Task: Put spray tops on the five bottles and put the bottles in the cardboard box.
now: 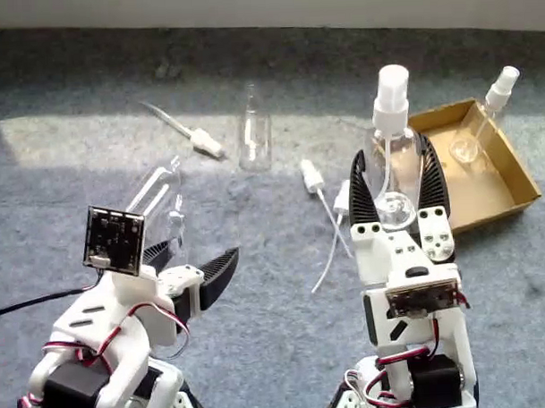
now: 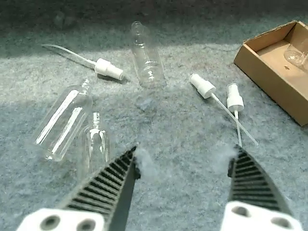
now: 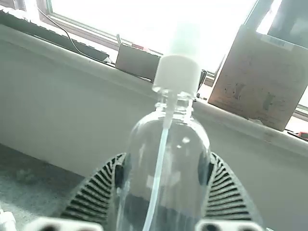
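Observation:
My right gripper [image 1: 394,177] is shut on a clear bottle [image 1: 392,168] with a white spray top [image 1: 392,91] on it, held upright just left of the cardboard box [image 1: 513,173]. In the right wrist view the bottle [image 3: 166,159] sits between the black fingers [image 3: 98,190], its top [image 3: 178,72] pointing away. One capped bottle [image 1: 486,116] stands in the box. My left gripper [image 2: 185,166] hangs open over the carpet near two uncapped bottles [image 2: 65,120] [image 2: 95,144]. A third bare bottle [image 2: 144,55] lies farther out. Three loose spray tops [image 2: 108,68] [image 2: 202,85] [image 2: 235,98] lie around it.
Grey carpet [image 1: 277,320] covers the whole work surface. The box [image 2: 269,67] is open on top with low walls. A pale wall edge [image 1: 266,7] runs along the far side. Open carpet lies between the two arms.

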